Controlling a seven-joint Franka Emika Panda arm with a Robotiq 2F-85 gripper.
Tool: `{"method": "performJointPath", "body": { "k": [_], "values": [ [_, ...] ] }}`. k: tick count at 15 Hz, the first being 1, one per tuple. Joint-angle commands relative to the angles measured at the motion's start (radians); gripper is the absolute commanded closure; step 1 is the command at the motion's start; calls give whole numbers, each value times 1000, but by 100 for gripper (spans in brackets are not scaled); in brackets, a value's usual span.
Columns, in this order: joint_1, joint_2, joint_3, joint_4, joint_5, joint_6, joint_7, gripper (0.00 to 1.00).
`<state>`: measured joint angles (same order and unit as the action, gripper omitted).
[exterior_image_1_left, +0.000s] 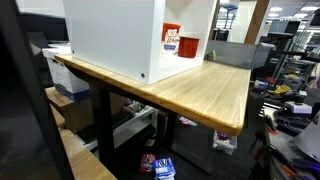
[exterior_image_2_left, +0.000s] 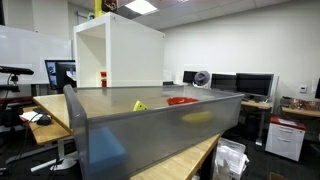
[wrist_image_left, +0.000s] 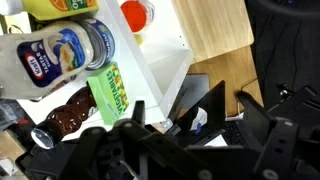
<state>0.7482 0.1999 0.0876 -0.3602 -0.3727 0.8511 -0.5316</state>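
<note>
Gripper hangs wide open, the green packet just ahead toward the wrist view's left, lengthwise away from it.

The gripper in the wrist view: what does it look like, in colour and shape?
The gripper is black all over, with a dull finish. It is built of angular, linked bars that end in two flat fingers. The picture is dark there, and no cable, label or marking can be made out on it.
</note>
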Motion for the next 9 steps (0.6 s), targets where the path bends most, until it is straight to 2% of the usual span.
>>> {"method": "performJointPath", "body": {
  "k": [1,3,4,5,6,8,9],
  "values": [
    [-67,-12,36,-42,78,-59,23,3],
    [-105,10,54,-35,131,-103,16,5],
    [-119,32,64,-13,157,-130,16,3],
    [-133,41,71,-8,175,-143,11,9],
    [-147,50,79,-8,198,-155,13,23],
    [-177,68,96,-9,248,-169,19,23],
    [-197,89,109,-11,277,-181,24,18]
  ]
}}
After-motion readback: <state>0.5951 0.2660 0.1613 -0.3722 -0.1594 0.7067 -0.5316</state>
